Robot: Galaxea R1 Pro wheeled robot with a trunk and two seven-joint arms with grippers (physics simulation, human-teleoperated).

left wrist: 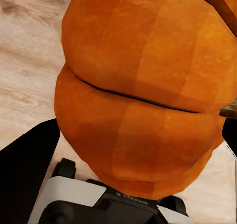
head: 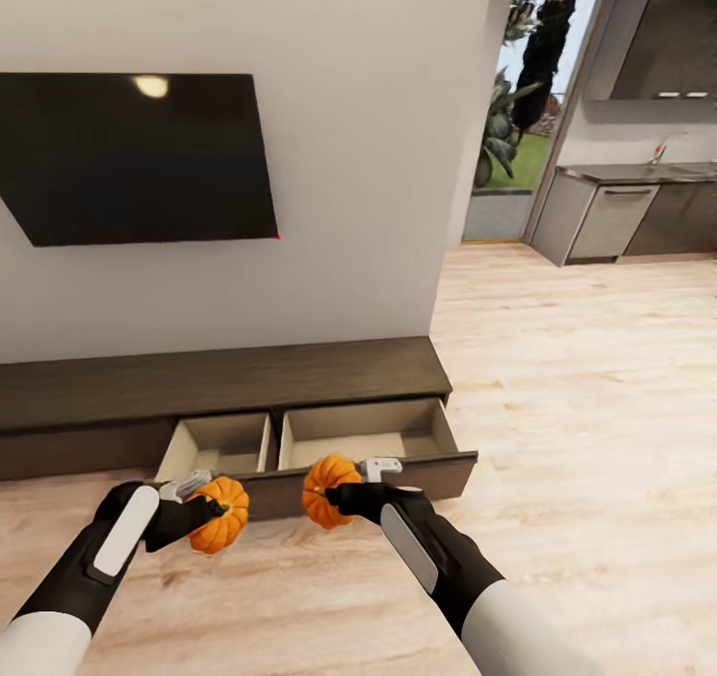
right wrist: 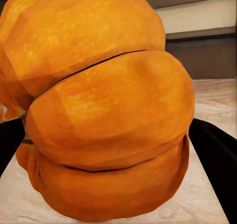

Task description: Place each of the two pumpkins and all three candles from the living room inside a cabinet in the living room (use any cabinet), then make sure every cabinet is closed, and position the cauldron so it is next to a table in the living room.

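Note:
I hold one bright-orange ribbed pumpkin in each hand. My left gripper (head: 199, 505) is shut on the left pumpkin (head: 219, 515), which looms large in the left wrist view as an orange pumpkin (left wrist: 143, 95). My right gripper (head: 344, 495) is shut on the right pumpkin (head: 329, 491), seen close up as a pumpkin (right wrist: 106, 110) in the right wrist view. Both hang just in front of the long low dark-brown cabinet (head: 229, 382), whose two right-hand drawers (head: 368, 435) stand pulled open with pale empty insides. The candles are out of view.
A black TV (head: 134, 158) hangs on the white wall above the cabinet. Pale wood floor (head: 578, 407) stretches to the right toward a kitchen counter (head: 627, 208) and a glass door with plants outside.

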